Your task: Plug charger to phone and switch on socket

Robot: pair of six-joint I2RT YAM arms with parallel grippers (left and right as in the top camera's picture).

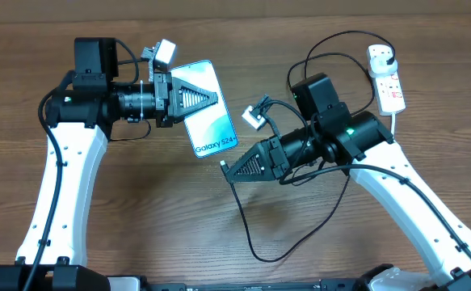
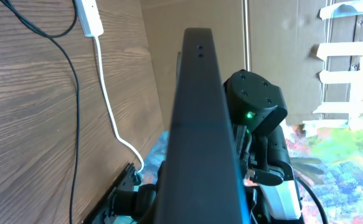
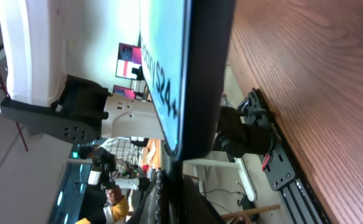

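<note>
Wooden table (image 1: 138,226) underneath, both arms reaching toward the middle. Left gripper (image 1: 216,98) is clamped on the phone (image 1: 215,125) — held off the wood, tilted, screen up, left of centre. Socket (image 1: 388,85) sits at the far right corner, well apart. Right gripper (image 1: 232,171) is pinched on the charger (image 1: 242,218) near its tip — just beside the phone's lower edge, cable looping loose below.
</note>
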